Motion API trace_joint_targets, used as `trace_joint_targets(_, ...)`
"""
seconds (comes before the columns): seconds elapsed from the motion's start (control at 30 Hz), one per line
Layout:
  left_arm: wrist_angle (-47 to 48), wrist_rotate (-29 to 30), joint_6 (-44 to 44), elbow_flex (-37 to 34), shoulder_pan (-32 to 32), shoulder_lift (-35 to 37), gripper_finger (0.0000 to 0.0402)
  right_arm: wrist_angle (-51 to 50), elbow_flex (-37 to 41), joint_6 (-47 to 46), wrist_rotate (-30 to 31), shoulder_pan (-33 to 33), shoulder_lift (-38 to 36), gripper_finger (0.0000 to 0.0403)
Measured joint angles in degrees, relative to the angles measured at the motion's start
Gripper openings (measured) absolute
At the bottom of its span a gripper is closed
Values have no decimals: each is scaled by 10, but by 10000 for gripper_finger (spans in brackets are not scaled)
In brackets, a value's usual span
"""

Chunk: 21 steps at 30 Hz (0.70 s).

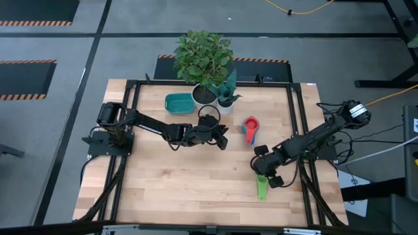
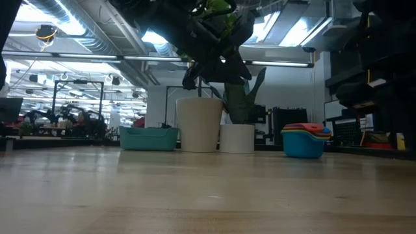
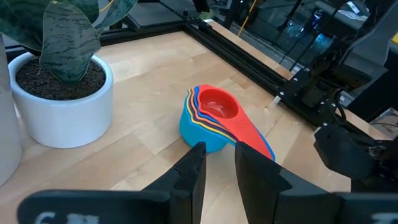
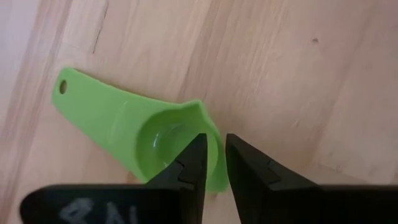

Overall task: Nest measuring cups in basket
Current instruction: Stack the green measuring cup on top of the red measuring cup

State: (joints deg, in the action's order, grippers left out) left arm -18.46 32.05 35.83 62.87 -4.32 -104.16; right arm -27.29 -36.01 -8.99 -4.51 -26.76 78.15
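— Green cup (image 4: pixel 149 140) sits right under the right gripper (image 4: pixel 212 165), fingers a narrow slit apart, holding nothing, straddling its rim.
— Handle?
— Points away from the stack (image 1: pixel 250 128), toward the table's near edge.
— Left gripper (image 3: pixel 217 171)?
— Nearly closed, empty, aimed at the stack. Basket (image 1: pixel 179 103) lies beyond, by the pots.

Stacked measuring cups (image 2: pixel 303 140) at right on table (image 2: pixel 208 188), teal basket (image 2: pixel 149 138) at left, two white pots (image 2: pixel 199 124) between them.
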Motion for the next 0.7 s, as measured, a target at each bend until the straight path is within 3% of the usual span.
trace_joint_targets(0.4, 0, 0, 0, 0, 0, 0, 79, 1, 0, 2, -5, 0, 2, 65)
trace_joint_targets(0.7, 0, 0, 0, 0, 0, 0, 79, 9, 0, 5, -17, 0, 53, 65)
